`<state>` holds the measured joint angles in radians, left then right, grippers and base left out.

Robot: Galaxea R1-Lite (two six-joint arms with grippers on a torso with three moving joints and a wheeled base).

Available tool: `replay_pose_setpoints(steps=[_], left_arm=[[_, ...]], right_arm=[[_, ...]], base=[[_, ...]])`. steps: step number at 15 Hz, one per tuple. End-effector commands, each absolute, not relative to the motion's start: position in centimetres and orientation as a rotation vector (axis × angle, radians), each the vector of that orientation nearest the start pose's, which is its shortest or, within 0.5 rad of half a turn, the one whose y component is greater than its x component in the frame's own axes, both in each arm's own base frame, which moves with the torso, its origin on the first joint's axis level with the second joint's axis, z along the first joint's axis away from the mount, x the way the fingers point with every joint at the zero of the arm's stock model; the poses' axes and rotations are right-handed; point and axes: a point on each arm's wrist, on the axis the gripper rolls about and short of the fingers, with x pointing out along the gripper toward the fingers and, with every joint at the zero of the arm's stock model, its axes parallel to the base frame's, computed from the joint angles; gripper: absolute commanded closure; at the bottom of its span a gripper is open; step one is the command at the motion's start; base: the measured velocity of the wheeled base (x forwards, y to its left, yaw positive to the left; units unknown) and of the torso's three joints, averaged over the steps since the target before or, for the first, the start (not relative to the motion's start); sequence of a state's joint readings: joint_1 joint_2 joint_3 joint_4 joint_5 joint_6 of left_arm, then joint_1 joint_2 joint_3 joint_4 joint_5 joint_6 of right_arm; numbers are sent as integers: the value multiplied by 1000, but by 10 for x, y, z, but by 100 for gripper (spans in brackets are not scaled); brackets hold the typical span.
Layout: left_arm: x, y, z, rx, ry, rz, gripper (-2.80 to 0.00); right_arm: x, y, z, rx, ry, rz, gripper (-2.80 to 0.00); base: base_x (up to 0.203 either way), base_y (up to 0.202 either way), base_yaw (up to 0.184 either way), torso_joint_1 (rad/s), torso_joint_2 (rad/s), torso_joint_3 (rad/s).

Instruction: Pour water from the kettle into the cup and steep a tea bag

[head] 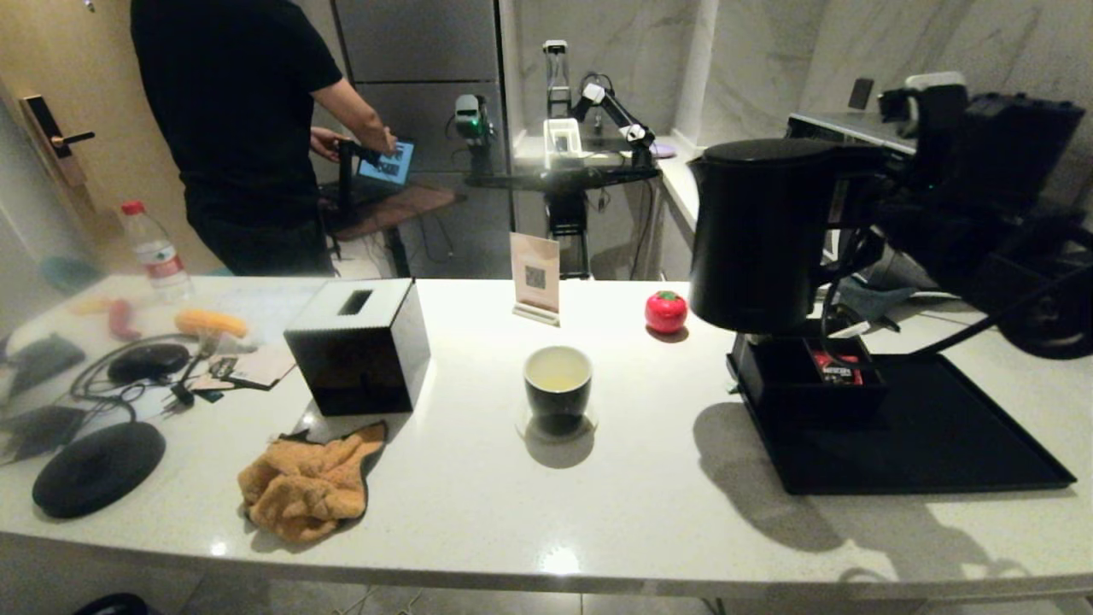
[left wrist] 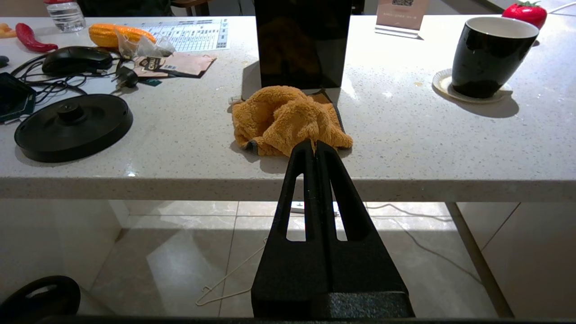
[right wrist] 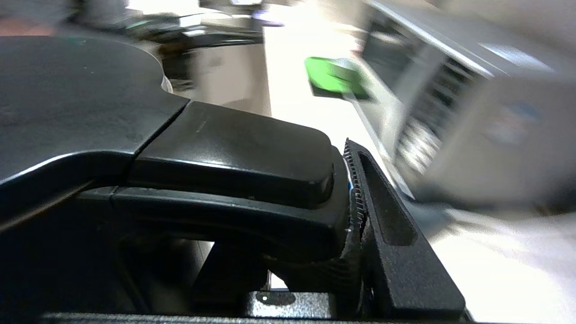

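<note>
Large matte black electric kettle (head: 760, 235) held aloft by its loop handle in the right claw (right wrist: 351, 225), fingers clamped on the handle, upright, above the low black compartment box (head: 807, 376) on the black tray (head: 931, 436). Beside the kettle, toward the robot's left: a small red tomato-shaped object (head: 666, 311) and a pale card stand bearing a QR code (head: 535, 278), text unreadable. Lower and further left of the right claw, well apart from the kettle: the small glossy black cup with white inside (head: 558, 382) on a pale coaster (left wrist: 443, 83), holding faintly yellow-green water (head: 558, 372). Red-and-black packet (head: 837, 366) in the box, lettering not legible.

Left claw (left wrist: 315, 146) held level in front of the white speckled table (head: 649, 504) edge, fingers pressed together, empty. Straight ahead of it: a crumpled orange towel (left wrist: 288, 119), then a glossy black tissue box (left wrist: 302, 42). Round black kettle base (left wrist: 74, 126) off to its left.
</note>
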<state>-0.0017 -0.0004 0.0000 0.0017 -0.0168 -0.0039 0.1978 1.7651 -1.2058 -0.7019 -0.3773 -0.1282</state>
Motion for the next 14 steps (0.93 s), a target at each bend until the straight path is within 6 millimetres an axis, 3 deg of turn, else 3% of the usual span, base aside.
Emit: replay_pose_setpoints(steps=[1,6,10,14], left_arm=[[-23,0,75,-5,2,-18,0],[-23,0,75,-5,2,-18,0],[-23,0,75,-5,2,-18,0],[-23,0,75,-5,2,-18,0]], right_arm=[[332,19,290,-30,-141,-302,0],[319,-53,274,43,-104,-509,0],[309,-85,257,37,-95,-618,0],[303,-104,234,34,-89,-677,0]], base=[[0,0,0,0,0,0],[0,0,0,0,0,0],[0,0,0,0,0,0],[0,0,0,0,0,0]])
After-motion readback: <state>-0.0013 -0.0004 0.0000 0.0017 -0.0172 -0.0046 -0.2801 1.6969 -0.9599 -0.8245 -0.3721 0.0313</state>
